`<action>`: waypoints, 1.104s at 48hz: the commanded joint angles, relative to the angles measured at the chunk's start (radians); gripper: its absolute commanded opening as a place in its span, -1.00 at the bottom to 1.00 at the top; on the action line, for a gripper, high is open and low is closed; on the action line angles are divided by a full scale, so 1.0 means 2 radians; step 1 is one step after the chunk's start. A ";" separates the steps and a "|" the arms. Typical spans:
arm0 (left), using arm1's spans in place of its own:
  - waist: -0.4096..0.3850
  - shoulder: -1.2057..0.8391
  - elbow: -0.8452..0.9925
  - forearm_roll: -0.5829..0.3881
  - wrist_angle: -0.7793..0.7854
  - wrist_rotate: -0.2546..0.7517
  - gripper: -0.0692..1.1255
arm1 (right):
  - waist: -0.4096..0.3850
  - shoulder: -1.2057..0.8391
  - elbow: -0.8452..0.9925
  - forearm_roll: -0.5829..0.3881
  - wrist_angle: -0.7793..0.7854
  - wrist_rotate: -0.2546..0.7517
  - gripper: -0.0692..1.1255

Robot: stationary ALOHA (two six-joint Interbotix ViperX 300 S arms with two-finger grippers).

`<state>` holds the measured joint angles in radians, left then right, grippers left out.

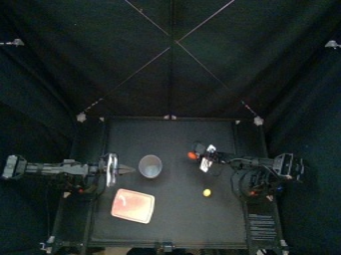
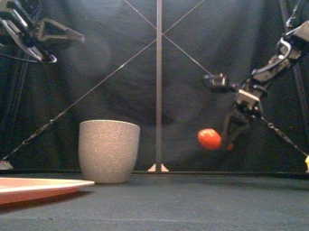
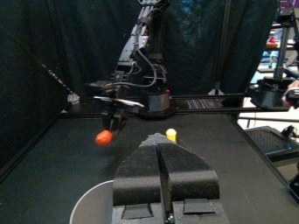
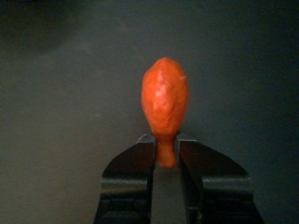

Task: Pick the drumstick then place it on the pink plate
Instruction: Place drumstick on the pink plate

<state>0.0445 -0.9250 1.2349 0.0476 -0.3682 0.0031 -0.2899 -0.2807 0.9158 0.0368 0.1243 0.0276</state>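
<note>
The orange-red drumstick [image 4: 165, 94] hangs in the air with my right gripper [image 4: 167, 150] shut on its narrow end. In the top view the drumstick [image 1: 196, 156] is right of the grey cup, above the table's middle. The front view shows the drumstick [image 2: 210, 138] well off the table, under the right gripper [image 2: 229, 133]. The pink plate [image 1: 134, 205] lies flat at the front left, apart from the drumstick. My left gripper [image 1: 112, 171] rests left of the cup, its jaws together and holding nothing [image 3: 162, 142].
A tall grey speckled cup [image 1: 151, 166] stands between the two grippers, just behind the plate. A small yellow toy [image 1: 206, 191] lies on the table toward the front right. The plate's edge [image 2: 36, 186] shows low at the front left.
</note>
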 commanded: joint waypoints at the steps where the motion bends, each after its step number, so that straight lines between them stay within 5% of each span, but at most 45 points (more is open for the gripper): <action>1: 0.000 0.002 -0.006 -0.001 -0.005 0.000 -0.81 | 0.055 -0.018 -0.025 0.021 -0.029 -0.001 -0.03; 24: 0.004 0.002 -0.002 -0.001 -0.005 0.000 -0.81 | 0.214 0.134 -0.151 0.059 -0.136 -0.002 -0.03; 53: 0.002 0.002 0.004 0.004 -0.005 0.001 -0.81 | 0.246 0.364 -0.404 0.061 -0.131 -0.001 -0.01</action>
<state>0.0491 -0.9235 1.2533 0.0506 -0.3682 0.0031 0.2071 0.4556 0.1657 0.1565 -0.1427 0.0276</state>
